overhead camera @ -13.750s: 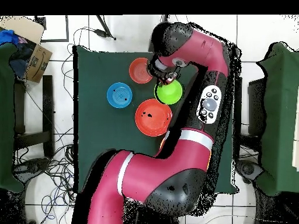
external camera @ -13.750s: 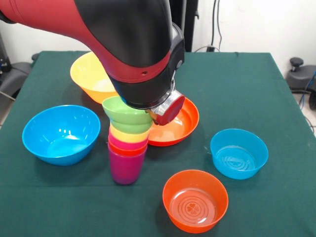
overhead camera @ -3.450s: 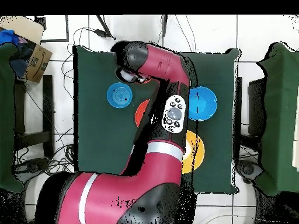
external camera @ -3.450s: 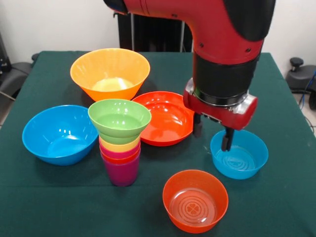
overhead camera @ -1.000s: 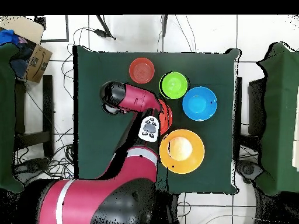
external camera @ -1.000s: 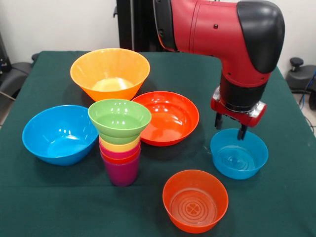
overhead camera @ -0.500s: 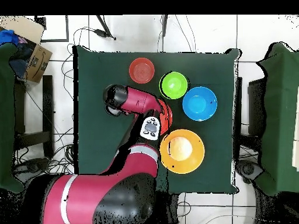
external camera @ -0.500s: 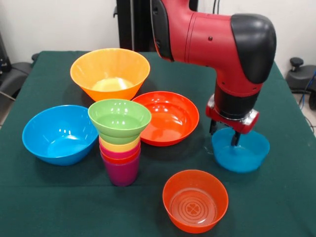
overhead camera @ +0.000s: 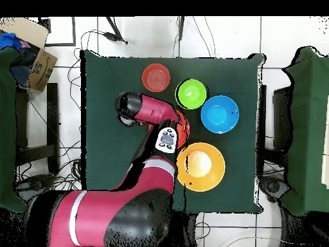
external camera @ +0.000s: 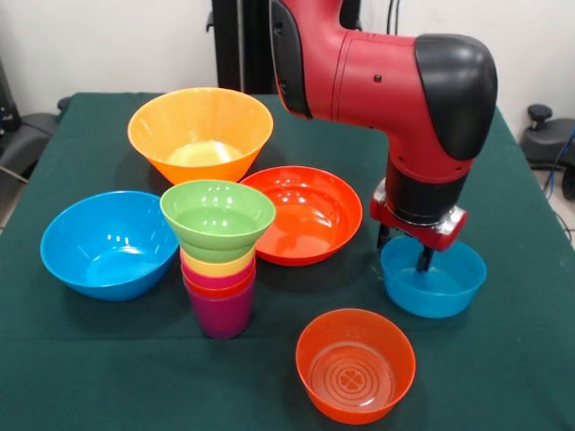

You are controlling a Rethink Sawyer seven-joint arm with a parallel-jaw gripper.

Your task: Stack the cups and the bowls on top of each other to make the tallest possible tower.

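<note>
Landmark: the tower point(external camera: 218, 269), upright, long axis vertical, purple cup at base, orange, crimson and yellow rims above, small green bowl point(external camera: 217, 215) seated on top, mouth up. Nearest, right of tower and closer to the camera: small translucent orange bowl point(external camera: 356, 364), mouth up, moulded rings in its floor, no readable text. Right of tower, farther out: small blue bowl point(external camera: 431, 277), tipped a little, still on the desk point(external camera: 108, 377). Pincer point(external camera: 403, 250) open at its rim, one finger inside, one outside. Left of tower: large blue bowl point(external camera: 110, 243). Just behind tower: wide red-orange bowl point(external camera: 305, 214). Farthest: large orange-yellow bowl point(external camera: 200, 133). No labels legible anywhere. Desk covered in dark green cloth; pale wall behind. Overhead shows white tiled floor point(overhead camera: 289, 32), cables, cardboard box point(overhead camera: 32, 54).
</note>
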